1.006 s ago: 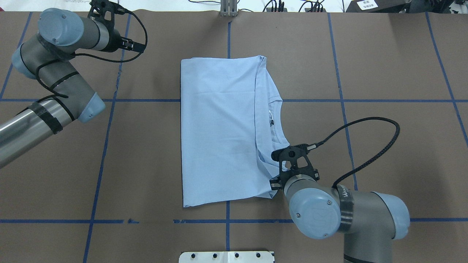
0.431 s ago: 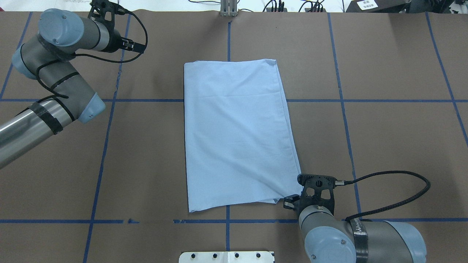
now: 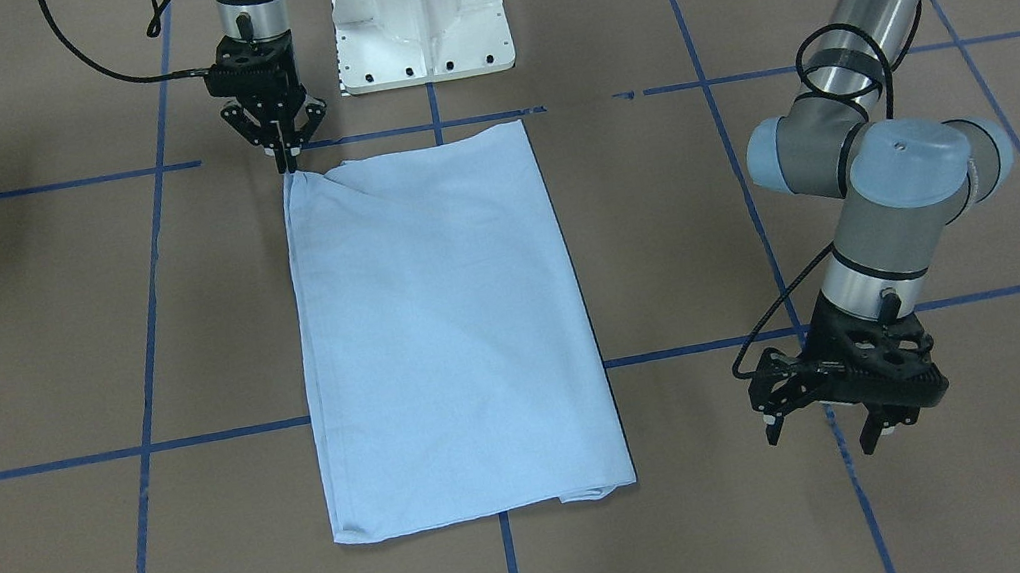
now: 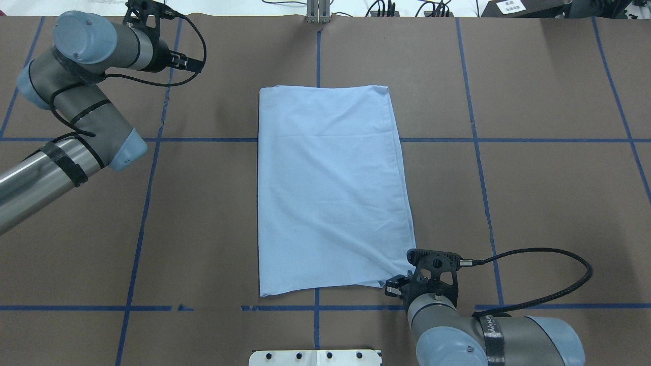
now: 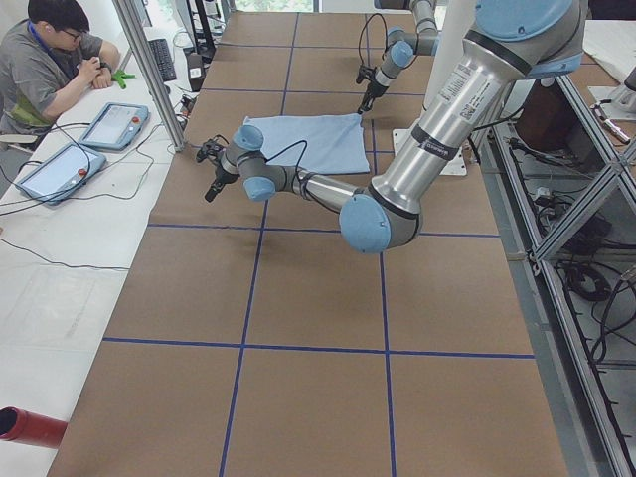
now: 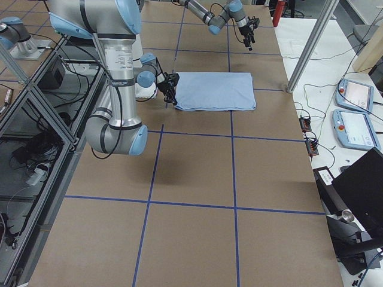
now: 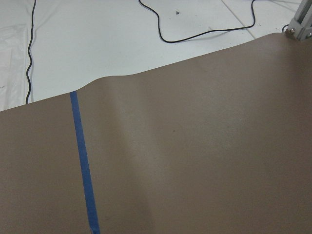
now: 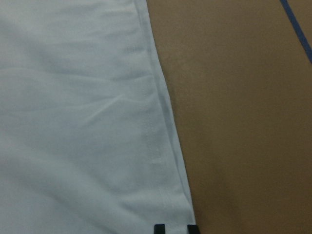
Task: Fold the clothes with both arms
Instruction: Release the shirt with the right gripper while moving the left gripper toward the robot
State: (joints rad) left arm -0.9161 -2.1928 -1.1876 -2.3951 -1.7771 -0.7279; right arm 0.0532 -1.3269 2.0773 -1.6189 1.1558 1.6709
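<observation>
The light blue T-shirt [image 4: 330,188] lies folded into a tall rectangle mid-table, and also shows in the front view [image 3: 445,326]. Its collar, chest print and label are hidden under the top layer. My right gripper [image 3: 286,161] points down at a slant, just starting to open at the shirt's near right corner at table level. The overhead view shows this gripper [image 4: 407,272] reaching out beyond its own wrist. In the right wrist view the shirt's hem [image 8: 161,146] runs down between the two fingertips. My left gripper [image 3: 826,436] hangs open and empty over bare table at the far left, well away from the shirt.
The white pedestal base [image 3: 418,12] stands at the table's near edge. Blue tape lines [image 4: 147,203] grid the brown table. An aluminium post [image 4: 318,12] stands at the far edge. An operator [image 5: 50,70] sits beyond the far edge with tablets.
My right gripper has pulled the shirt's top layer to the right and towards the robot, covering the collar. The shirt now lies as a flat rectangle. The left arm has not moved.
</observation>
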